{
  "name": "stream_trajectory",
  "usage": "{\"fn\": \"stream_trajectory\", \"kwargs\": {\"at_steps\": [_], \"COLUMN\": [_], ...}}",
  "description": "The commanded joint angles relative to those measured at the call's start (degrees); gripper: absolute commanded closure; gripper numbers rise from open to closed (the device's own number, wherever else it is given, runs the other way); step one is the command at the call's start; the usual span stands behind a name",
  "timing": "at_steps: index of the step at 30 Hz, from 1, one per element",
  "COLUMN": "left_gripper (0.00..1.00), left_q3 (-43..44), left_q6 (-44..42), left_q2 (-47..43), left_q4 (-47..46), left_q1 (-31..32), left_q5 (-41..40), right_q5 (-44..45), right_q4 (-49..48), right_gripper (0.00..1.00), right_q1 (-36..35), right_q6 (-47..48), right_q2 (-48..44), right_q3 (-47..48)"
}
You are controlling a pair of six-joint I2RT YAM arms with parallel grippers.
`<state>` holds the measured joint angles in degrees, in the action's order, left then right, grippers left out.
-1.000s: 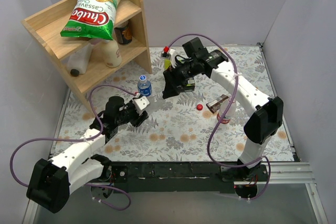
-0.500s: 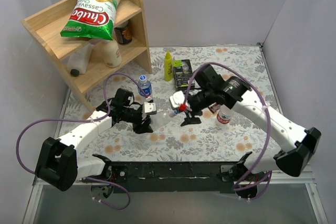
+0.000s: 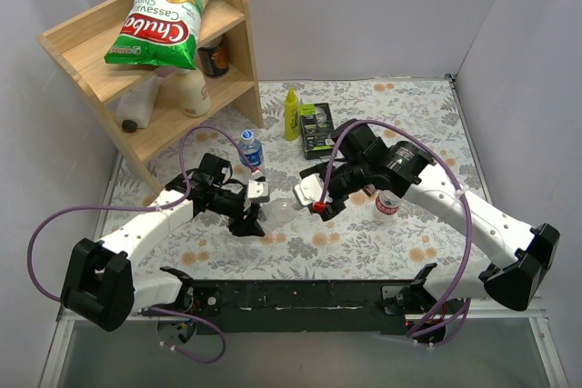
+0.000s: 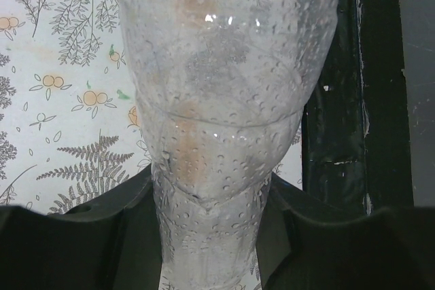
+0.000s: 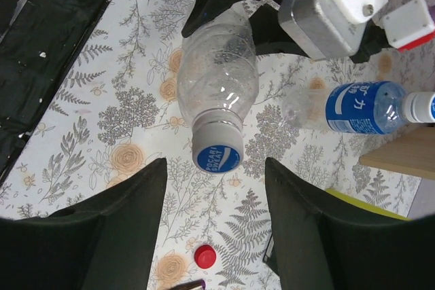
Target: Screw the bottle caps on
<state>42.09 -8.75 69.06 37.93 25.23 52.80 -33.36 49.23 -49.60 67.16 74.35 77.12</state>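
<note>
Your left hand is closed around the base end of the unlabelled bottle. In the left wrist view the clear, droplet-covered body fills the gap between the dark fingers. The bottle is tipped over, with its neck pointing toward your right arm. It is held clear of the tabletop. A blue cap sits on the neck, but how far it is screwed down does not show. Your right hand is at that neck with its fingers spread. One finger stands on each side of the blue cap, and a strip of floral tabletop shows in both gaps, so it grips nothing. The red cap lies loose on the tabletop, showing between the right hand's fingers in the wrist view. The blue-labelled bottle stands on the tabletop just beside the foot of the wooden shelf, near your left hand. The red-and-white-labelled bottle stands close against your right forearm, partly hidden by it. Farther back, the yellow squeeze bottle and a dark box sit side by side.
</note>
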Motion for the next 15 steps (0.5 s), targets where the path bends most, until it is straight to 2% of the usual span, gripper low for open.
{"fn": "stream_trajectory", "kwargs": {"at_steps": [1,6,12,15], "left_gripper": [1.0,1.0,1.0,1.0], "left_q3": [1.9,1.9,1.9,1.9], "left_q6": [-1.0,-0.7,-1.1,-1.1], "left_q2": [-0.3,-0.5,-0.6,-0.8], "left_q4": [0.3,-0.2,-0.3,-0.7], "left_q1": [-0.2,-0.2,-0.2,-0.2], "left_q5": [2.7,2.9,2.7,2.2], "right_q5": [-0.9,-0.8,-0.8,-0.9], "right_q4": [0.0,-0.1,0.5,1.0], "right_gripper": [0.35,0.4,0.5,0.62], "right_q1": [-1.3,-1.5,-1.5,-1.5], "right_q6": [2.6,2.5,2.3,1.0], "right_q2": [0.3,1.1,2.6,3.8], "right_q3": [-0.4,-0.4,0.3,1.2]}}
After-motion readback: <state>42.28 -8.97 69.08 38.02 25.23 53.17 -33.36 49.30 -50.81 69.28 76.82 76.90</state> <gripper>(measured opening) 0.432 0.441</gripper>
